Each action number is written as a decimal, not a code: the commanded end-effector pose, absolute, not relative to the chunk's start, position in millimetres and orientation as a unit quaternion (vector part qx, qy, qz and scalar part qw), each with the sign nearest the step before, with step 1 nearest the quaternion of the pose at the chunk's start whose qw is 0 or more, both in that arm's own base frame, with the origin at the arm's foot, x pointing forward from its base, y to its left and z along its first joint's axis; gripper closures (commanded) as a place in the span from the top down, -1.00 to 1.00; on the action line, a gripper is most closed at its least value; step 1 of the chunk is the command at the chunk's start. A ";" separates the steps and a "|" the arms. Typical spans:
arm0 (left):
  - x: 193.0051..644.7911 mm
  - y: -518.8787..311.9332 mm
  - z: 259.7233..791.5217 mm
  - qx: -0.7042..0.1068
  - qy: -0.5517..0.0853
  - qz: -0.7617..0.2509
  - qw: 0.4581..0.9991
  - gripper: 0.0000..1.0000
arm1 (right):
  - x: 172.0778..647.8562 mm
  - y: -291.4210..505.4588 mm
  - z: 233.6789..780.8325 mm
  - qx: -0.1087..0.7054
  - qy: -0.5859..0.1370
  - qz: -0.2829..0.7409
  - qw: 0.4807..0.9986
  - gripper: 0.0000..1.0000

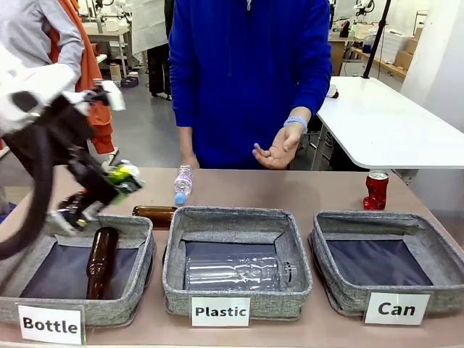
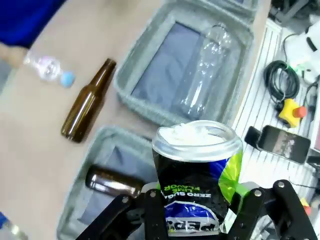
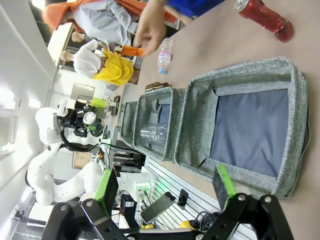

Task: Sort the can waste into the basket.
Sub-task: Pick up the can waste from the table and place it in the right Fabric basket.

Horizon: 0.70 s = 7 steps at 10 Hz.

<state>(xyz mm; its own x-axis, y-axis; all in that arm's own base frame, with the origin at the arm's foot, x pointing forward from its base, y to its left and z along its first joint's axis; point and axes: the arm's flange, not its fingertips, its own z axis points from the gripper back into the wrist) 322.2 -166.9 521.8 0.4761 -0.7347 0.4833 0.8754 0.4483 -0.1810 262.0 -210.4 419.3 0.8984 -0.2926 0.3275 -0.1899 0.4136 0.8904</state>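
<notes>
My left gripper (image 1: 109, 190) is shut on the black can (image 1: 125, 176) with yellow-green marks and holds it in the air over the "Bottle" basket (image 1: 138, 230). The left wrist view shows this can (image 2: 196, 170) upright between the fingers of that gripper (image 2: 197, 212), silver top toward the camera. A red can (image 1: 376, 190) stands on the table behind the grey "Can" basket (image 1: 377, 217), which holds nothing. My right gripper (image 3: 165, 187) is open clear of the Can basket (image 3: 240, 67), with the red can (image 3: 262, 15) beyond it.
A brown bottle (image 1: 100, 261) lies in the Bottle basket and another (image 1: 154, 214) on the table behind it. The "Plastic" basket (image 1: 174, 239) holds a clear bottle (image 1: 235, 272). A small plastic bottle (image 1: 183, 183) lies near the person's open hand (image 1: 279, 148).
</notes>
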 end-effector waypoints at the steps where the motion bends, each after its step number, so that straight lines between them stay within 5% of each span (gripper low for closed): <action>1: 344.0 -160.8 512.3 -0.191 -0.169 -0.481 0.839 -0.23 | 263.8 -210.8 420.0 0.546 -0.238 -0.023 0.803 1.00; 4: 316.7 -247.4 543.2 -0.174 -0.259 -0.544 0.779 -0.23 | 263.8 -210.8 420.0 0.546 -0.238 -0.023 0.803 1.00; 7: 290.9 -438.4 569.4 -0.165 -0.308 -0.714 0.607 -0.23 | 263.8 -210.8 420.0 0.546 -0.238 -0.023 0.803 1.00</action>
